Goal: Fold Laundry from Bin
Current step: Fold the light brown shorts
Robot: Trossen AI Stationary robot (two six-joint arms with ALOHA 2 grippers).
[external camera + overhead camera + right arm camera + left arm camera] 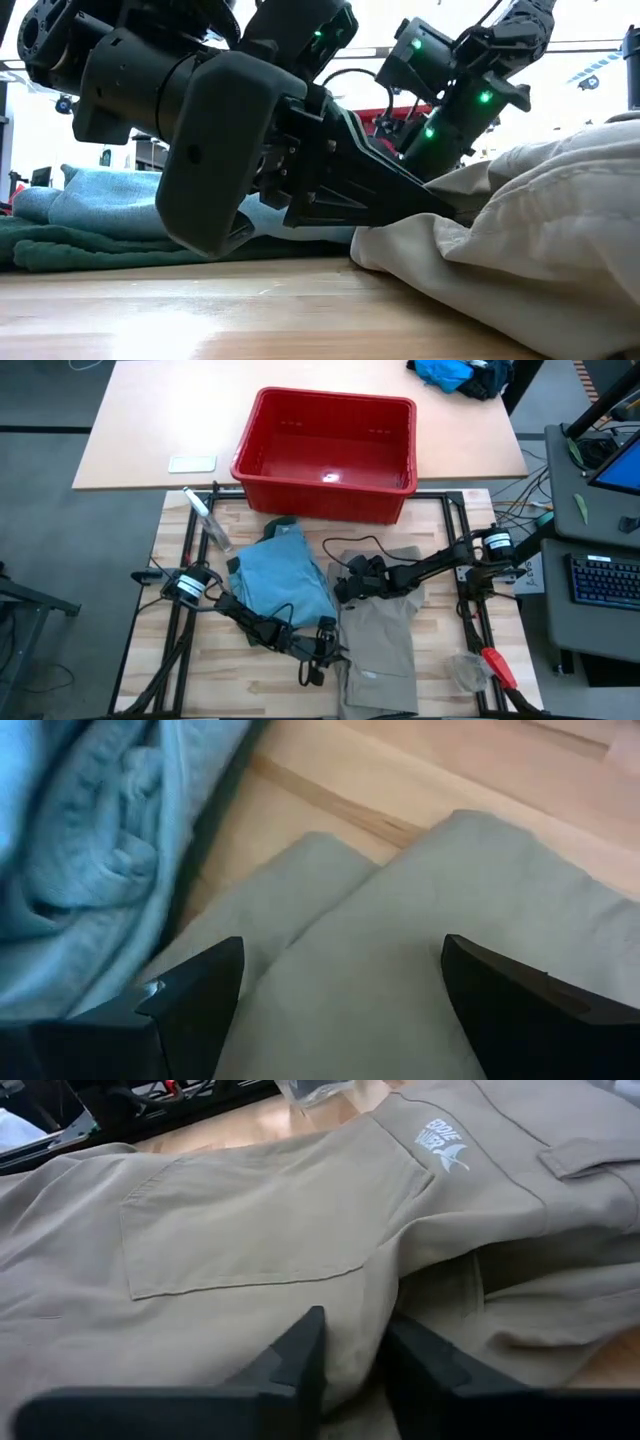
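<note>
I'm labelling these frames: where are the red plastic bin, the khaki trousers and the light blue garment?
Red plastic bin point(262, 415): high view, left wall.
Khaki trousers point(240, 1220): left wrist view, back pocket.
Light blue garment point(285, 575): high view, middle of the cloth.

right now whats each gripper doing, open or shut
Left gripper: jaws pinching a fold of the khaki trousers.
Right gripper: jaws open over the khaki trousers, holding nothing.
</note>
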